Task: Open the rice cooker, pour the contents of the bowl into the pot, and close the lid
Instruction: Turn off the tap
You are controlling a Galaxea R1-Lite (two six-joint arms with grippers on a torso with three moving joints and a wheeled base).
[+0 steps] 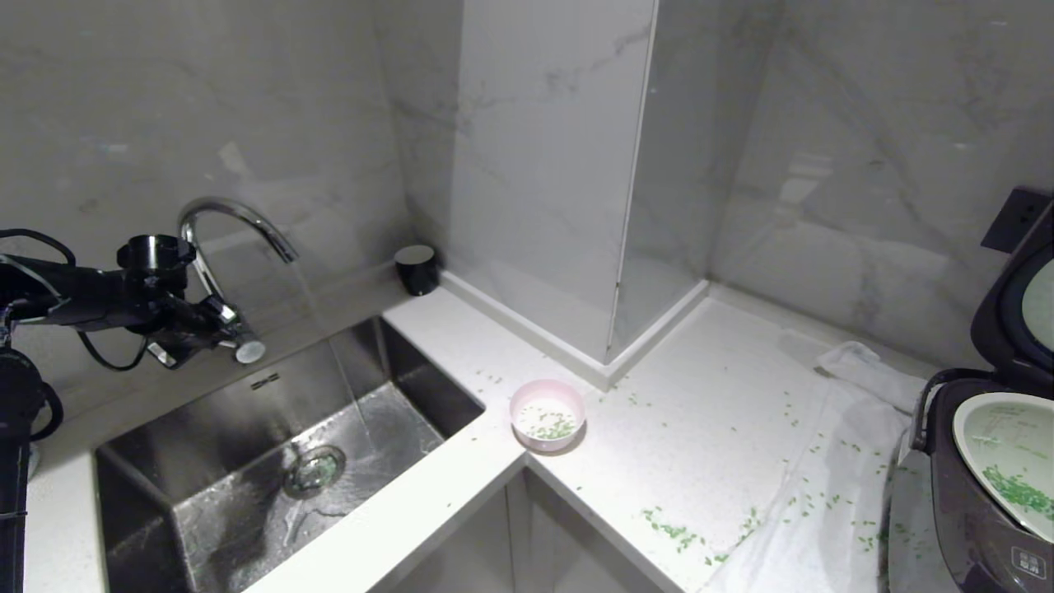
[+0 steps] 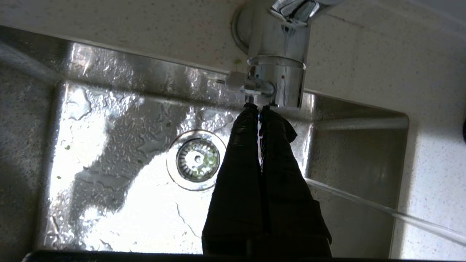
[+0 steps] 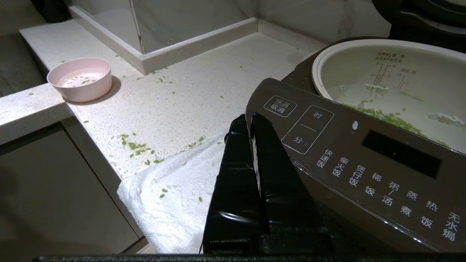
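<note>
Your left gripper (image 2: 259,107), pressed together, sits at the running tap (image 2: 276,65). The lid (image 1: 1017,296) stands open; you should close it only after emptying the bowl into the pot.

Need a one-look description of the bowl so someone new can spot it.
Start at the steel sink set in the white counter. Just past the sink's right corner, at the counter's front edge, sits the bowl. It is small, round and pale pink, with water and a few green bits inside, far smaller than the rice cooker.
</note>
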